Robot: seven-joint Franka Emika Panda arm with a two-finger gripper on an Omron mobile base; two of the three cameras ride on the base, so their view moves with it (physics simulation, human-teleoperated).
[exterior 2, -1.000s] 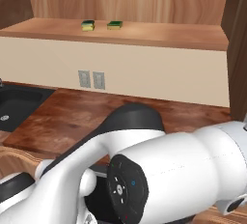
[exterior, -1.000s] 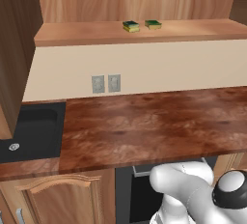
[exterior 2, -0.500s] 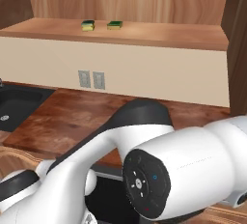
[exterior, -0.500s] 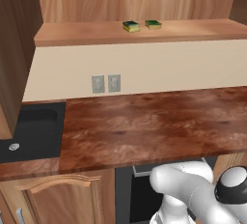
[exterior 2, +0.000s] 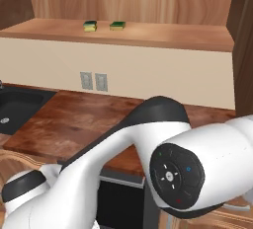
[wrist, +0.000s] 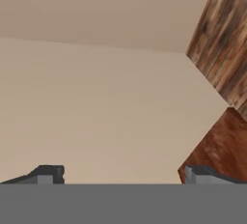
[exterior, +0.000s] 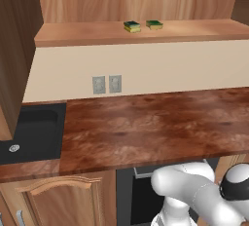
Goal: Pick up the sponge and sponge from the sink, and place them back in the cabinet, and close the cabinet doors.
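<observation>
Two green-topped sponges lie side by side on the floor of the open cabinet (exterior: 87, 34), the left sponge (exterior: 132, 26) (exterior 2: 90, 25) and the right sponge (exterior: 154, 25) (exterior 2: 117, 25). One cabinet door (exterior: 12, 49) stands open at the left, the other door (exterior 2: 242, 40) at the right. The black sink (exterior: 29, 132) (exterior 2: 15, 104) sits low at the left with nothing in the part that shows. My gripper (wrist: 123, 175) is open, its fingertips (wrist: 48, 174) wide apart with nothing between them, facing a beige wall.
A red-brown counter (exterior: 155, 127) runs under the beige backsplash with two wall outlets (exterior: 107, 84). Arched-panel lower doors (exterior: 63, 200) and a dark appliance front (exterior: 136, 196) lie below the counter edge. My white arm (exterior 2: 163, 164) is folded low in front.
The arm's big joints have shifted a little in both base views. The sponges and the doors have not moved.
</observation>
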